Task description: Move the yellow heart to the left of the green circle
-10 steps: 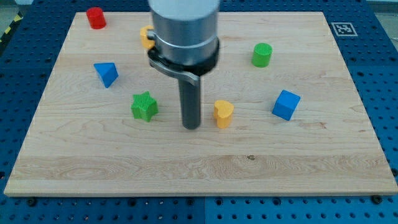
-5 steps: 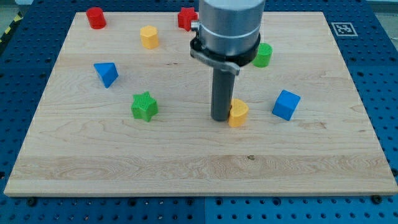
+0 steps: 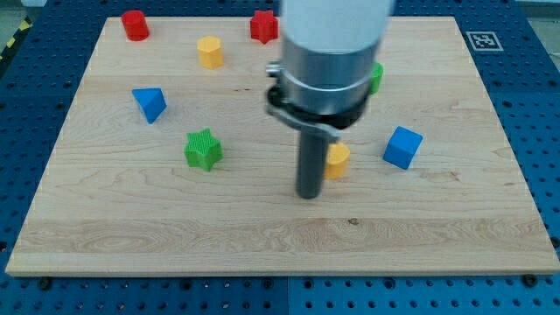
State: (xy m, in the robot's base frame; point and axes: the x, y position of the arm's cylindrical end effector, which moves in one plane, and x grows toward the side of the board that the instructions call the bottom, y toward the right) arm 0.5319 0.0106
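The yellow heart (image 3: 338, 160) lies on the wooden board, right of centre, partly hidden by my rod. My tip (image 3: 308, 194) rests on the board just below and to the left of the heart, close to it. The green circle (image 3: 376, 77) stands above the heart toward the view's top right, mostly hidden behind the arm's body.
A blue cube (image 3: 402, 147) lies right of the heart. A green star (image 3: 203, 149) and a blue triangle (image 3: 150, 103) lie at the left. A yellow hexagon (image 3: 209, 52), a red star (image 3: 263, 25) and a red cylinder (image 3: 134, 24) stand along the top.
My tip pushed the yellow heart to the right, then slid down toward the view's bottom, ending below and left of the heart.
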